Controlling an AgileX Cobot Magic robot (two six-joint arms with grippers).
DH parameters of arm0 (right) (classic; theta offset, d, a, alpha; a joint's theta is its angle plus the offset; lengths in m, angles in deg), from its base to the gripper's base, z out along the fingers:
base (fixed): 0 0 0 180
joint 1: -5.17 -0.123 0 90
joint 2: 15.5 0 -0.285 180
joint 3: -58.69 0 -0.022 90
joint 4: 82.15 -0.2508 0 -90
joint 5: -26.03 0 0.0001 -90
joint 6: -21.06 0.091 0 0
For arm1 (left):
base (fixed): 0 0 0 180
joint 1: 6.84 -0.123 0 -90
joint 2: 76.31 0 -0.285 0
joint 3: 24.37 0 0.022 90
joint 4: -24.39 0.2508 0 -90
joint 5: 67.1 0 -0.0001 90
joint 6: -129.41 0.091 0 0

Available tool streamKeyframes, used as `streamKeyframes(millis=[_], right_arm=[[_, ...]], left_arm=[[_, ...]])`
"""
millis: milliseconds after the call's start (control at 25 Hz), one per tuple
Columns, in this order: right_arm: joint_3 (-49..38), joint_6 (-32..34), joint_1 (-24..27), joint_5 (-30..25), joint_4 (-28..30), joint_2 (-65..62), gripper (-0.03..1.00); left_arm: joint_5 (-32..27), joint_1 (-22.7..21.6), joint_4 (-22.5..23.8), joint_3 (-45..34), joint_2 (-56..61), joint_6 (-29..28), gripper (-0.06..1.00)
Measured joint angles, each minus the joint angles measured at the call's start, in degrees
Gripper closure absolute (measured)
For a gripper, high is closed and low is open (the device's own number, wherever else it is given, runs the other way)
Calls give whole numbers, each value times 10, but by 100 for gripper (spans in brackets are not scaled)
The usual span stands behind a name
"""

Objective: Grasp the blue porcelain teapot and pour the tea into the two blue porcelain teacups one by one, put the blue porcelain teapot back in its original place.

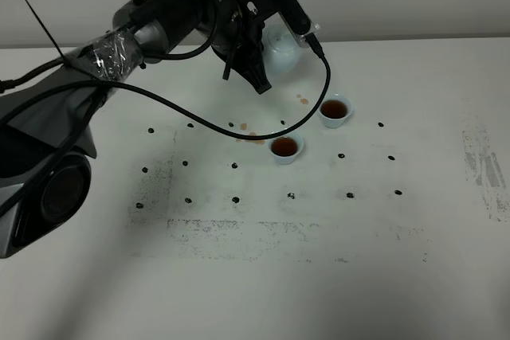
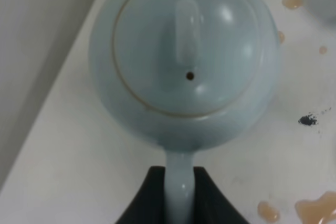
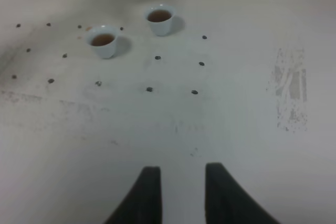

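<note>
The blue porcelain teapot (image 1: 284, 52) is upright at the back of the table, near its far edge. In the left wrist view its lid and round body (image 2: 184, 56) fill the frame, and its loop handle (image 2: 179, 187) sits between two black fingers. My left gripper (image 1: 265, 71) is shut on that handle. I cannot tell whether the pot rests on the table. The two blue porcelain teacups (image 1: 335, 109) (image 1: 284, 147) stand in front of it, each holding brown tea; they also show in the right wrist view (image 3: 160, 18) (image 3: 103, 40). My right gripper (image 3: 181, 184) is open and empty, well short of the cups.
Brown tea drips lie on the white table between the teapot and the cups (image 1: 303, 99) (image 1: 251, 134) and beside the pot (image 2: 315, 208). Small black dots mark the tabletop (image 1: 349, 194). The left arm and its cable (image 1: 239, 121) arch over the table's left half. A scuffed patch (image 1: 482, 169) is at the right.
</note>
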Motion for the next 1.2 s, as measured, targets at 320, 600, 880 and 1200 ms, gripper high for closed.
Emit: streamKeyframes(millis=[320,600,880,1200], right_arm=[[0,0,0,0,0,0,73],[0,0,0,0,0,0,73],[0,0,0,0,0,0,73],[0,0,0,0,0,0,73]], left_arm=[[18,1,-20,-2,-34,2,85],[18,1,-27,-3,-42,4,85],[-2,1,-36,-3,-40,4,85],[-43,-17,-36,-3,22,-52,85]])
